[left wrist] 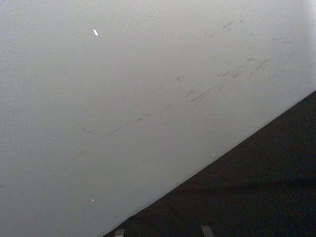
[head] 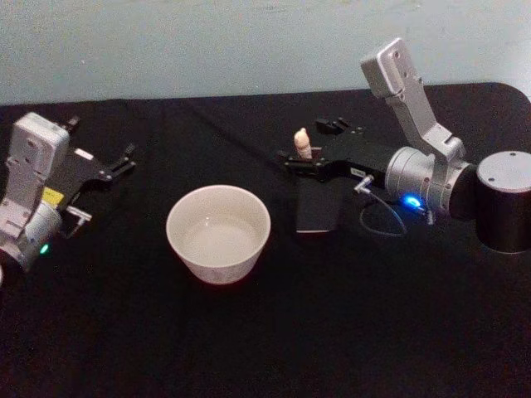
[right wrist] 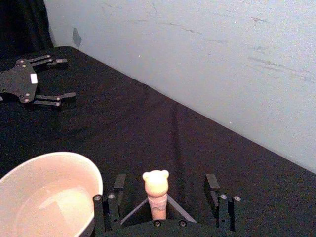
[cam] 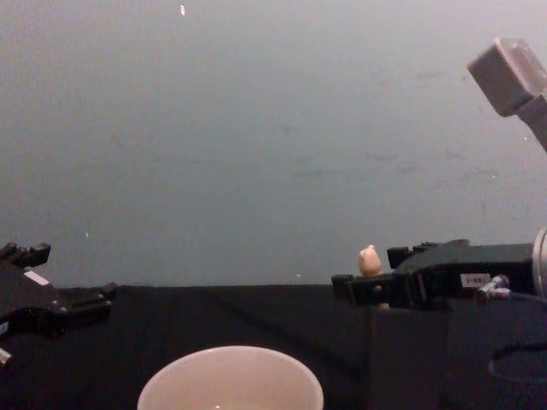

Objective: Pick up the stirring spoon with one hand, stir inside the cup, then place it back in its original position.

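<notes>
- The black table (head: 265, 356) carries all the things, and the cup stands on it.
- The right gripper (right wrist: 165, 183) is at the right of the cup and a little behind it, over the dark holder. Its fingers are spread wide, one on each side of the spoon handle. We see a gap on both sides, so it grips nothing.
- The left gripper (head: 129, 159) is far to the left of the cup, well apart from it. Its fingers are also spread, with nothing between them.
- The cup (head: 218, 234) is wide, round and white, and it stands upright with its mouth up.
- The dark holder (head: 318, 207) stands near the cup, on its right side, and does not touch it.
- The stirring spoon (head: 303, 143) stands upright in this holder, at the right of the cup. We see its pale handle with the rounded tip on top; the shaft and bowl are hidden.
</notes>
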